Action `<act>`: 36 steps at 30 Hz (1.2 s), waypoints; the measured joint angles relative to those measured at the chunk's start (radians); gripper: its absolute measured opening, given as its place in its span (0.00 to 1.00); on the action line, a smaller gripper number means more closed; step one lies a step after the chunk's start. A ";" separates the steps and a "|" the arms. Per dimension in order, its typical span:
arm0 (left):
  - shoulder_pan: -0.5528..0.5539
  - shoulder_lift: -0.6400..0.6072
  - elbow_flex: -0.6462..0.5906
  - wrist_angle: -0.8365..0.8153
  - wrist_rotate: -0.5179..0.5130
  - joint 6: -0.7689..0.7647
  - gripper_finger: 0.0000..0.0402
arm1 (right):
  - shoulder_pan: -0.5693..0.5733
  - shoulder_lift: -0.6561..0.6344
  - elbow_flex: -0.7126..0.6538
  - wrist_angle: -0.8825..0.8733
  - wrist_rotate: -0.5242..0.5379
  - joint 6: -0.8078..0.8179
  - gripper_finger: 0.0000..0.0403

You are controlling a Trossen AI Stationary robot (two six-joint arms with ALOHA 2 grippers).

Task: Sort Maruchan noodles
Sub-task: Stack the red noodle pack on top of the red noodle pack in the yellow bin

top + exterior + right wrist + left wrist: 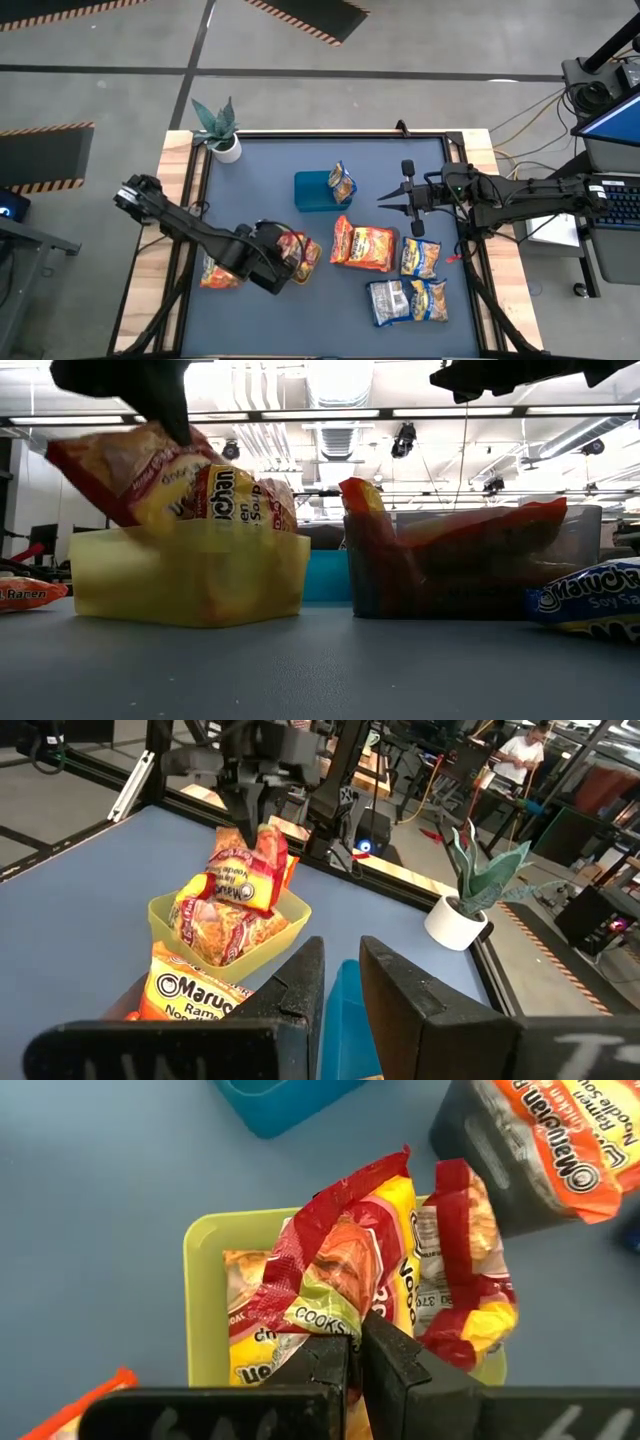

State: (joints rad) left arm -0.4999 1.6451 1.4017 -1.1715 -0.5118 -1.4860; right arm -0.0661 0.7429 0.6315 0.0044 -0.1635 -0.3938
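The left gripper (pixel 355 1355) is pinching the corner of a red and yellow noodle packet (pixel 345 1270) and holding it right over the yellow-green tray (pixel 200 1280). Its fingers are squeezed tight on the crinkly wrapper, so the packet is hanging down into the tray instead of falling. I think it is holding the packet there because that tray is the home for this colour; other red and yellow packets (pixel 215 925) are already lying inside it, piled up past the rim. The right gripper (pixel 388 198) is waiting up in the air near the blue tray (pixel 312 190), with its fingers almost together and nothing between them. One packet (pixel 343 182) is leaning on the edge of that blue tray. Orange packets (pixel 364 246) are sitting in the dark tray (pixel 480 1160) beside the yellow-green one. A few blue and yellow packets (pixel 420 258) are lying loose on the table (pixel 260 170) close to the right arm, probably waiting to be sorted. One more orange packet (pixel 218 274) is lying by the left arm.
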 joint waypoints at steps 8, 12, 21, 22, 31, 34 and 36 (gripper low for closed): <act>0.015 0.001 -0.080 0.070 -0.020 0.001 0.00 | 0.000 0.000 0.000 0.000 0.000 0.000 0.15; 0.016 0.001 -0.093 0.071 -0.022 0.001 0.04 | 0.000 0.000 0.000 0.000 0.000 0.000 0.15; 0.016 0.001 -0.047 -0.074 -0.022 0.077 0.20 | 0.000 0.000 0.000 0.000 0.000 -0.001 0.15; 0.016 0.001 -0.037 -0.095 -0.022 0.095 0.21 | 0.000 0.000 0.000 0.000 0.000 -0.001 0.15; -0.004 0.003 0.004 -0.061 -0.020 0.462 0.21 | 0.000 0.000 0.000 0.000 0.000 -0.003 0.15; -0.003 0.013 -0.045 -0.037 -0.019 0.446 0.17 | 0.000 0.000 0.000 0.000 0.000 -0.003 0.15; -0.002 0.023 -0.079 -0.030 -0.021 0.423 0.14 | 0.000 0.000 0.000 0.000 0.001 -0.003 0.15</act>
State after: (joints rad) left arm -0.5018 1.6683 1.3223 -1.2018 -0.5327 -1.0626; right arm -0.0662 0.7429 0.6315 0.0045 -0.1629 -0.3965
